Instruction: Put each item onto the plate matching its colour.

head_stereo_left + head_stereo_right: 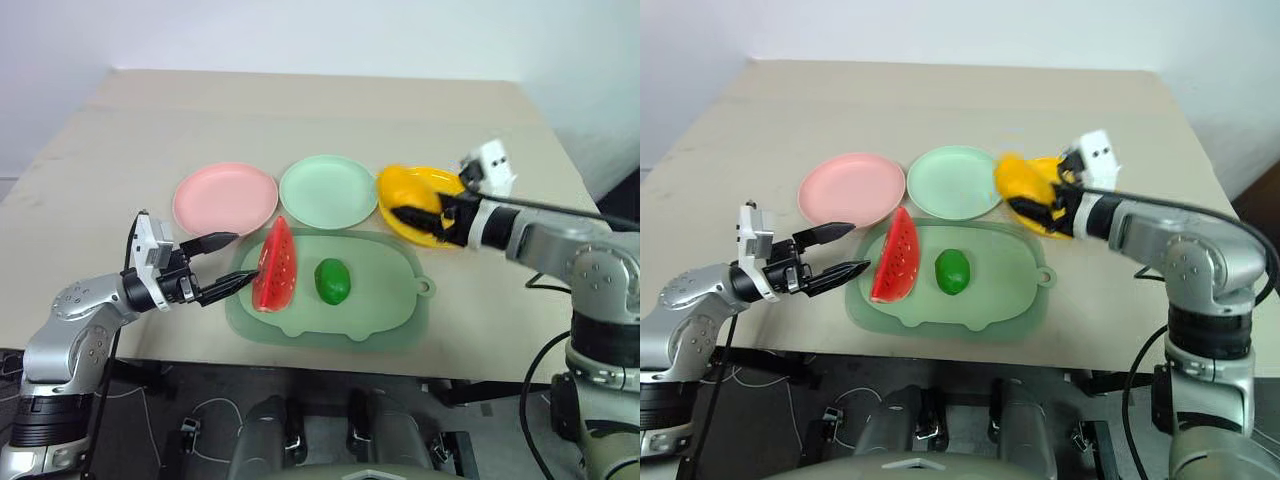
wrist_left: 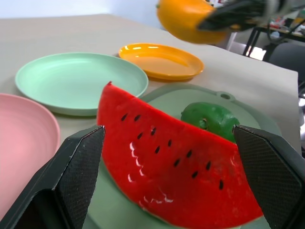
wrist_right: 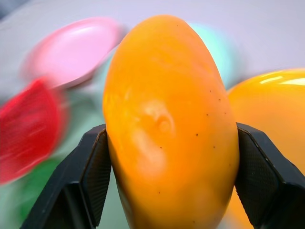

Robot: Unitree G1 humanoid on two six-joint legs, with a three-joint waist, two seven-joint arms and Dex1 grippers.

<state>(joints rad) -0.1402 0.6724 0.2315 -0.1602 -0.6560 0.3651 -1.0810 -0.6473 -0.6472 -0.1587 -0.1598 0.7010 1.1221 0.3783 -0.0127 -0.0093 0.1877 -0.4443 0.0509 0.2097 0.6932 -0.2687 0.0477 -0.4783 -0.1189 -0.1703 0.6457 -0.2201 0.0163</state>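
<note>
While right jaws [image 1: 425, 215] grip the yellow fruit [image 1: 410, 190], left jaws [image 1: 228, 262] gape; plates [image 1: 326, 190] lie bare.

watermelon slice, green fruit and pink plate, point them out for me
watermelon slice [image 1: 277, 268], left eye view, middle of its red face
green fruit [image 1: 332, 281], left eye view, centre of its glossy top
pink plate [image 1: 225, 198], left eye view, bare middle of the dish
</note>
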